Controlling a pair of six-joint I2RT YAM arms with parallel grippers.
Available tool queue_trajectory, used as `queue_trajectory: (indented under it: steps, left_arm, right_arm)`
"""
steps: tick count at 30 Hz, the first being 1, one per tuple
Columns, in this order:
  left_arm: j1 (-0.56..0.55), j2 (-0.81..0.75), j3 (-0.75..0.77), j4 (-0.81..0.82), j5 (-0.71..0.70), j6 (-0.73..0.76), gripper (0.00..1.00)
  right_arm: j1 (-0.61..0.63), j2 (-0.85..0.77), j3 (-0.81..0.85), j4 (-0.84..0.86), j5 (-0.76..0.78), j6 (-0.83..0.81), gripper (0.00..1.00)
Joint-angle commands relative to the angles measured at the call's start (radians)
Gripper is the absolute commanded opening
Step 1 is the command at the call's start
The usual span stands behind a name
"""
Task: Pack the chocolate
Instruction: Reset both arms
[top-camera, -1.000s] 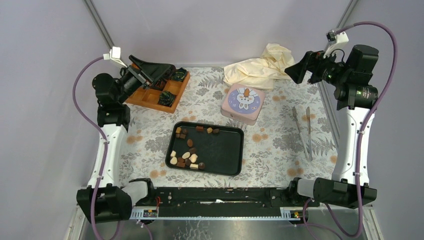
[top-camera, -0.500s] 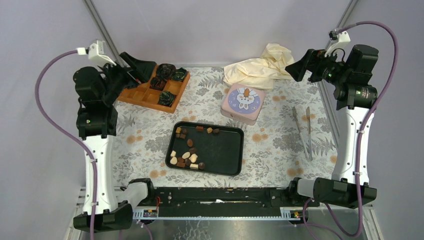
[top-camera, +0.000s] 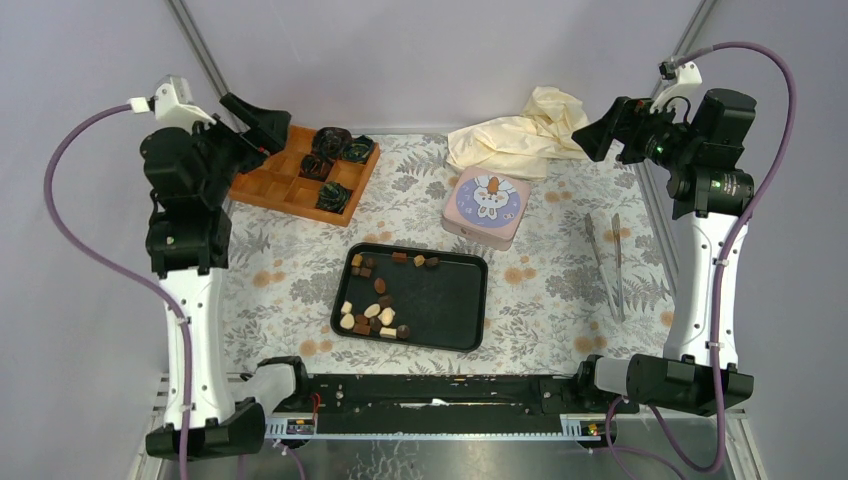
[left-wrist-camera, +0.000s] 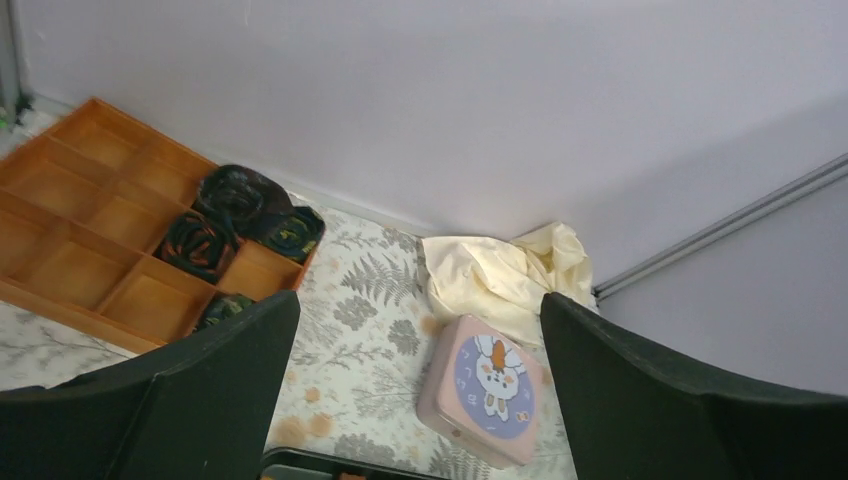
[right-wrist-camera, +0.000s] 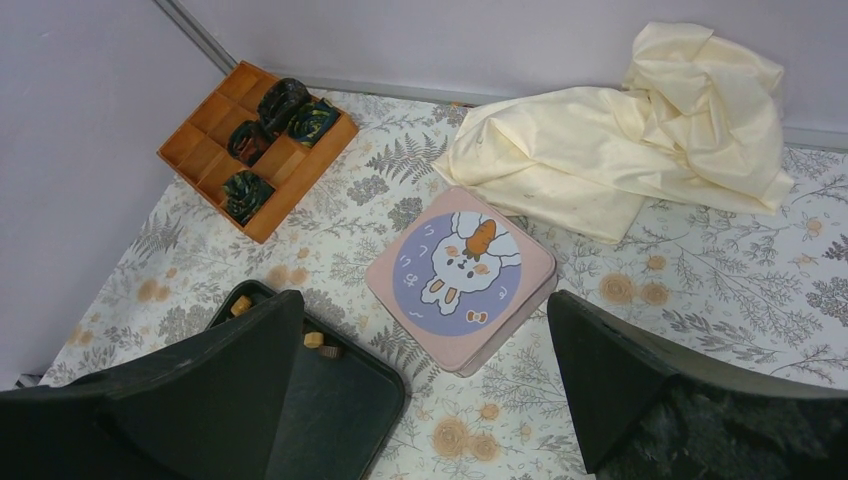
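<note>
Several small chocolate pieces (top-camera: 375, 300), dark brown, light brown and cream-white, lie in the left half of a black tray (top-camera: 450, 305) at the table's middle. Three of them (right-wrist-camera: 318, 341) show in the right wrist view. An orange wooden compartment box (top-camera: 290, 180) at the back left holds several crumpled black-green paper cups (top-camera: 335, 150); it also shows in the left wrist view (left-wrist-camera: 90, 215). My left gripper (top-camera: 258, 118) is open and empty, raised high near the box's back left corner. My right gripper (top-camera: 600, 128) is open and empty, raised high at the back right.
A pink square tin (top-camera: 485, 205) with a rabbit picture sits behind the tray. A crumpled cream cloth (top-camera: 520, 135) lies at the back. Metal tongs (top-camera: 605, 262) lie on the right. The floral mat (top-camera: 290, 270) covers the table.
My left arm has lifted and swung back to the left, off the orange box, uncovering its compartments. The right arm has not moved.
</note>
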Motion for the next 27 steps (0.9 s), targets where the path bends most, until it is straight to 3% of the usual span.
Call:
queue_trajectory:
  steps: [1, 4, 6, 7, 8, 10, 12, 13, 15, 18, 20, 24, 25, 27]
  left_arm:
    - [0.001, -0.058, -0.009, -0.046, -0.053, 0.116, 0.99]
    - [0.0, -0.08, -0.129, 0.242, 0.308, -0.022, 0.99]
    - [0.001, -0.066, -0.185, 0.426, 0.444, -0.148, 0.99]
    - [0.0, -0.057, -0.179, 0.416, 0.404, -0.148, 0.99]
    - [0.0, -0.047, -0.143, 0.324, 0.29, -0.097, 0.99]
    - [0.001, -0.019, -0.029, -0.011, 0.006, 0.031, 0.99]
    - [0.0, -0.007, 0.032, -0.12, -0.126, 0.107, 0.99]
    - [0.0, -0.018, 0.032, -0.102, -0.089, 0.126, 0.99]
    - [0.0, -0.055, -0.03, 0.044, 0.119, 0.117, 0.99]
    - [0.001, -0.078, -0.176, 0.359, 0.433, -0.06, 0.99]
    - [0.001, -0.072, -0.205, 0.404, 0.403, -0.129, 0.99]
    - [0.0, -0.014, -0.046, -0.027, 0.006, 0.069, 0.99]
    - [0.001, -0.009, -0.027, -0.059, -0.005, 0.092, 0.99]
    - [0.0, -0.033, -0.058, 0.023, 0.12, 0.085, 0.99]
  right_arm:
    - [0.002, -0.008, 0.007, 0.037, 0.021, 0.024, 1.0]
    - [0.002, -0.002, 0.009, 0.037, 0.015, 0.027, 1.0]
    - [0.002, 0.002, 0.013, 0.038, 0.011, 0.03, 1.0]
    - [0.001, 0.004, 0.016, 0.037, 0.009, 0.029, 1.0]
    - [0.002, 0.003, 0.018, 0.036, 0.011, 0.029, 1.0]
    - [0.002, 0.0, 0.019, 0.035, 0.018, 0.026, 1.0]
    - [0.002, -0.003, 0.018, 0.033, 0.028, 0.024, 1.0]
    - [0.002, -0.005, 0.016, 0.034, 0.03, 0.024, 1.0]
    - [0.002, -0.005, 0.013, 0.035, 0.027, 0.026, 1.0]
    - [0.002, 0.002, 0.015, 0.044, 0.018, 0.036, 1.0]
    - [0.002, 0.006, 0.021, 0.044, 0.016, 0.037, 1.0]
    - [0.002, 0.001, 0.026, 0.039, 0.037, 0.032, 1.0]
    - [0.002, -0.001, 0.023, 0.037, 0.042, 0.03, 1.0]
    - [0.002, -0.003, 0.016, 0.038, 0.047, 0.028, 1.0]
